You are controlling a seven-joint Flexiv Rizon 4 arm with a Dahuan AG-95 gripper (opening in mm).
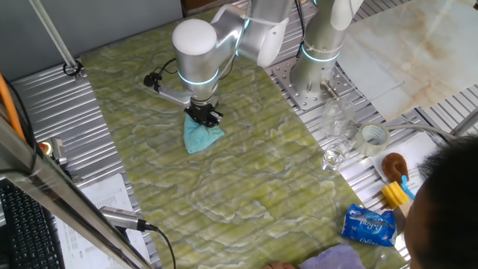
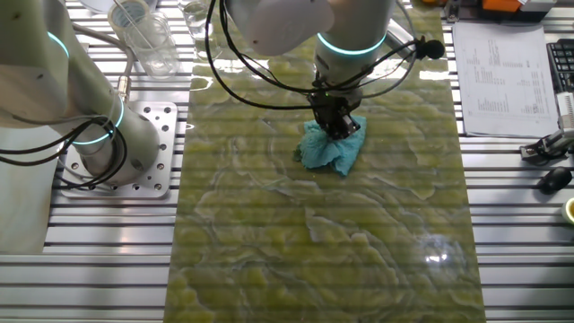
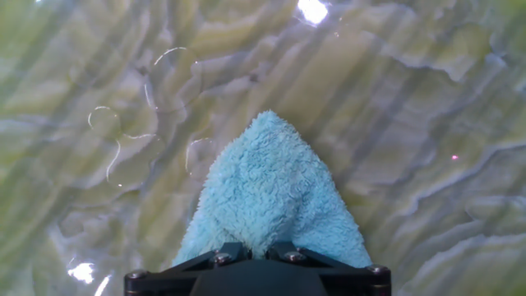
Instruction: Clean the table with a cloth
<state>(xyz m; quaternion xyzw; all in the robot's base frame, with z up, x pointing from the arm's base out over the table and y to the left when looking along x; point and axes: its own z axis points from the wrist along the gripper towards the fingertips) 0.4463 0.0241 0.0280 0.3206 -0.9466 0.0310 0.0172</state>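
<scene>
The light-blue cloth (image 1: 200, 136) lies bunched on the yellow-green marbled table (image 1: 246, 179), in its far middle part. My gripper (image 1: 203, 116) stands straight down over the cloth's top and is shut on it. In the other fixed view the gripper (image 2: 336, 124) pinches the cloth (image 2: 330, 149) at its upper edge, and the cloth rests on the table (image 2: 341, 242). In the hand view the cloth (image 3: 271, 193) spreads out from between the black fingers (image 3: 230, 251) onto the table (image 3: 427, 107). Faint round water rings show on the surface to its left.
Clear glass cups (image 1: 337, 131), a tape roll (image 1: 373, 136), a brush (image 1: 393, 164) and a blue packet (image 1: 369, 226) lie on the metal panel at the right. Lavender fabric (image 1: 332, 258) and a person's head (image 1: 448, 209) are at the near right. The arm's base (image 2: 117, 144) stands beside the table.
</scene>
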